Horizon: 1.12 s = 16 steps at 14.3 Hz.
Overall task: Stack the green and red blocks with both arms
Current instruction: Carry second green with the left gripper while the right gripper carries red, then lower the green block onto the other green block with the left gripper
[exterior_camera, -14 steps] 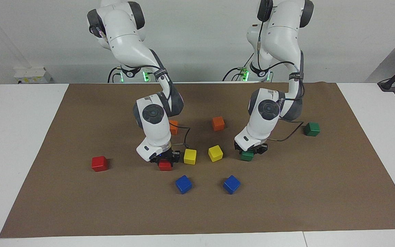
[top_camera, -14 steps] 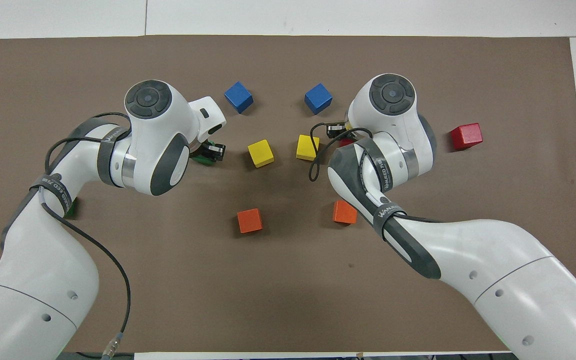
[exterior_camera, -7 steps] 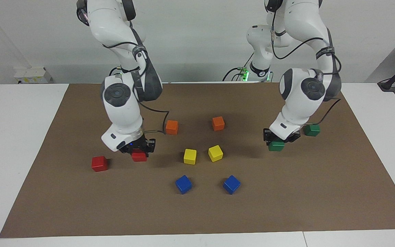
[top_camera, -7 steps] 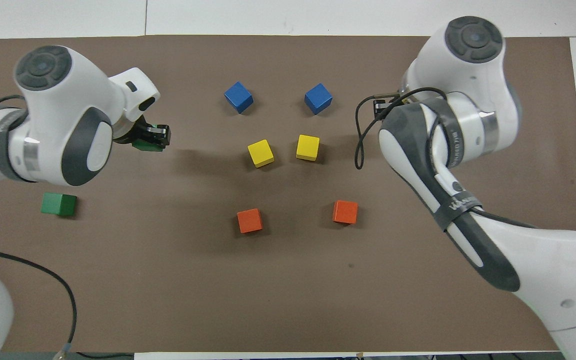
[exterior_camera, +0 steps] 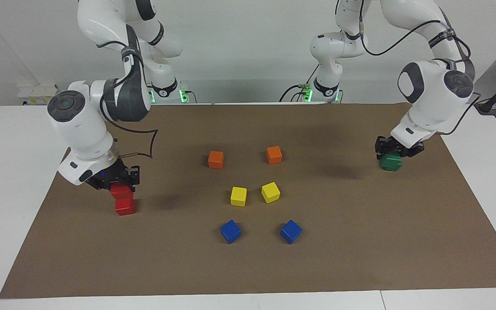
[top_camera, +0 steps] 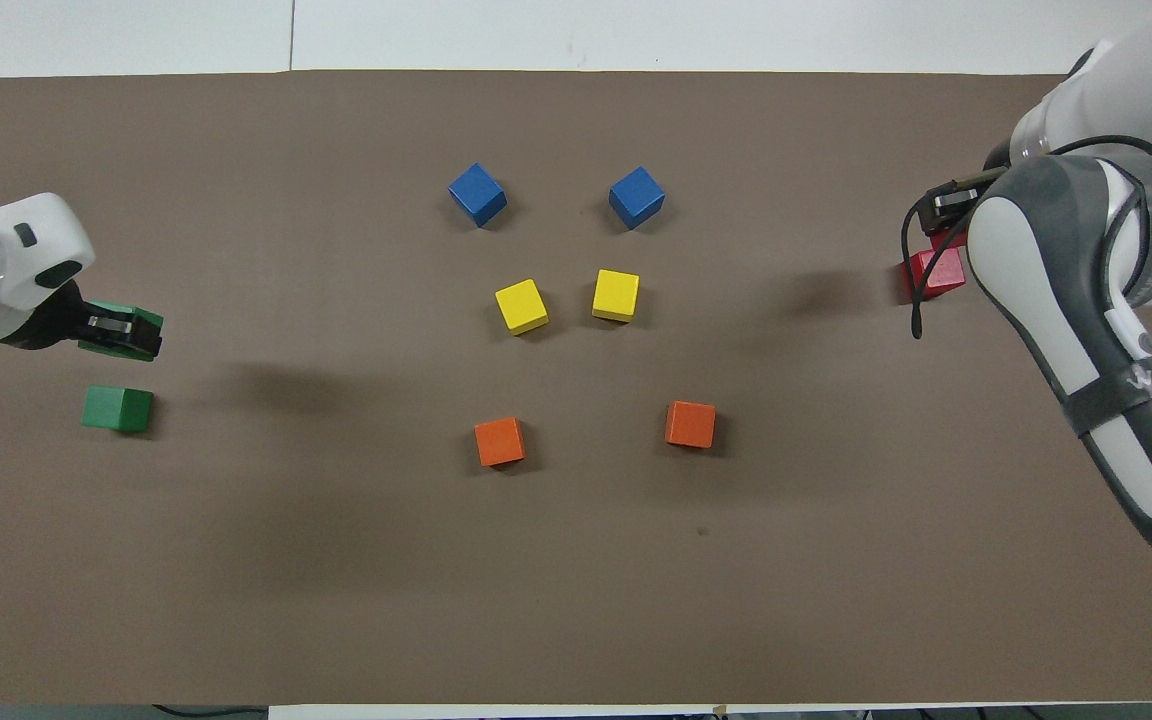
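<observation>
- Two carried cubes are hanging near their mates.
- Right pincer (exterior_camera: 116, 183) is clenching a red cube (exterior_camera: 121, 190) above the resting red cube (exterior_camera: 125, 206).
- Left pincer (exterior_camera: 398, 149) is clenching a green cube (top_camera: 122, 331) near the resting green cube (exterior_camera: 391, 163).

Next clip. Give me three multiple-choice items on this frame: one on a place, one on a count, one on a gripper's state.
1. Where do the blue blocks lie relative to the yellow blocks?
A. farther from the robots
B. nearer to the robots
C. stacked on them

2. How many orange blocks are on the table?
A. one
B. two
C. three

3. What is the right gripper doing?
A. hanging open and empty
B. shut on a green block
C. shut on a red block over the other red block

Answers:
1. A: the blue pair sits lower in the facing view than the yellow pair.
2. B: two orange cubes show in both views.
3. C: red shows between its fingers, directly above the second red cube.
</observation>
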Tool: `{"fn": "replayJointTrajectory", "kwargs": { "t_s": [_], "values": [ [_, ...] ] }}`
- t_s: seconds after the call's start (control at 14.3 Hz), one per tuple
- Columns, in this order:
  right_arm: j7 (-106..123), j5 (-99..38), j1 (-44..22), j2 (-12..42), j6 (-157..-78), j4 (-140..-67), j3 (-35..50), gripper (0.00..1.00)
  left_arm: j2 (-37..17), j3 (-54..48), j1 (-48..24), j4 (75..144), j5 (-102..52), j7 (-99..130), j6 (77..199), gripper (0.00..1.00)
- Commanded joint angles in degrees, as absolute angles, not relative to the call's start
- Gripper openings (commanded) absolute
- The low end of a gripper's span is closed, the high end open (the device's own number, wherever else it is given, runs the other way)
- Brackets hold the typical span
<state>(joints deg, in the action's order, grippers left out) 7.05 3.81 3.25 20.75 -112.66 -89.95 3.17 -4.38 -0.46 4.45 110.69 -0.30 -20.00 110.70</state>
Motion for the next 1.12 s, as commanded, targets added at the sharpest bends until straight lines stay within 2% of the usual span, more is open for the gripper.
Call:
{"fn": "replayJointTrajectory", "kwargs": {
  "t_s": [0.0, 0.35, 0.7, 1.05],
  "values": [
    [10.5, 3.4, 6.8, 19.9, -120.6, -97.0, 4.0, 0.00, -1.1, -1.1, 9.6, 116.5, -0.3, -27.2, 114.9, 0.00],
    [10.1, 1.0, 7.8, 22.6, -122.2, -97.5, 4.0, 0.00, 2.5, -1.1, 13.4, 127.7, -0.3, -28.7, 127.6, 0.00],
    [9.8, -0.3, 7.6, 23.3, -124.0, -98.7, 4.0, 0.00, 2.6, -1.1, 13.7, 131.9, -0.3, -28.8, 133.6, 0.00],
    [9.9, -0.2, 7.6, 23.2, -127.3, -101.2, 3.9, 0.00, 1.8, -1.1, 13.7, 133.2, -0.3, -28.8, 136.2, 0.00]
  ]
}}
